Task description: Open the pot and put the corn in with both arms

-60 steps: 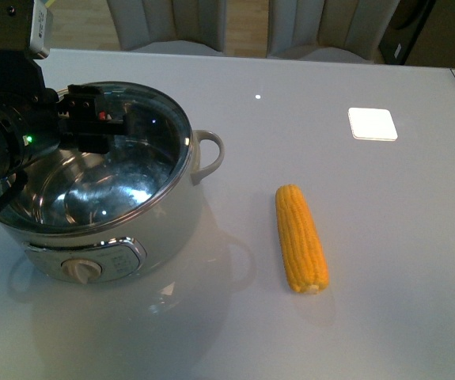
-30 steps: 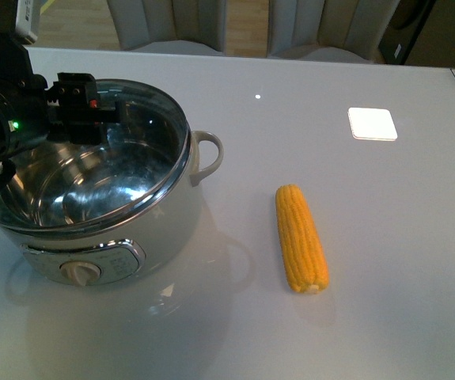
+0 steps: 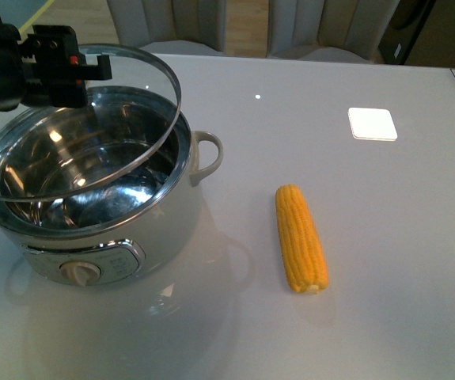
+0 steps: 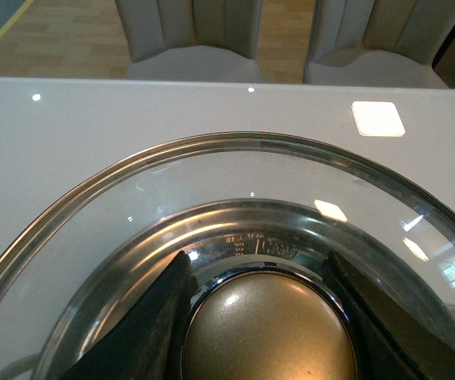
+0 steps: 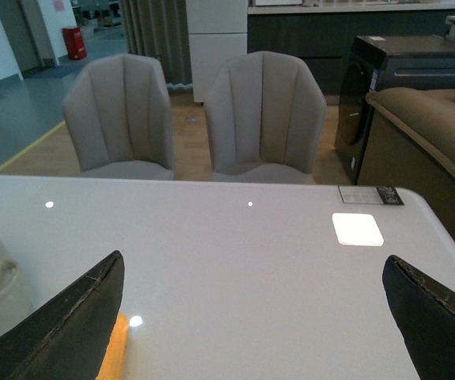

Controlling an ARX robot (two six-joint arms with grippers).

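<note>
One arm shows in my front view: the left gripper (image 3: 57, 63) sits at the far left, above the back rim of the pot (image 3: 172, 214). Its fingers (image 4: 152, 321) are closed on either side of the bronze knob (image 4: 268, 328), so I read it as holding the lid (image 3: 85, 127). The glass lid is clear of the pot and tilted, with its far edge higher than its near edge. Through it I can see the shiny steel bowl. The pot stands on the left part of the white table (image 3: 385, 261), with its dial panel facing me and a loop handle sticking out on its right.

Further right, well apart from the pot, the corn (image 3: 300, 237) lies flat on the table with nothing touching it. It lies lengthwise away from me. Beyond it, toward the far right, a small white square (image 3: 372, 123) lies on the tabletop. Two grey chairs (image 3: 168, 24) stand behind the table.

My right wrist view shows the right gripper (image 5: 255, 317) spread wide and empty above the table. Its fingers (image 5: 81, 317) are at the two lower corners of that view, and a sliver of the corn shows just beside one of them.
</note>
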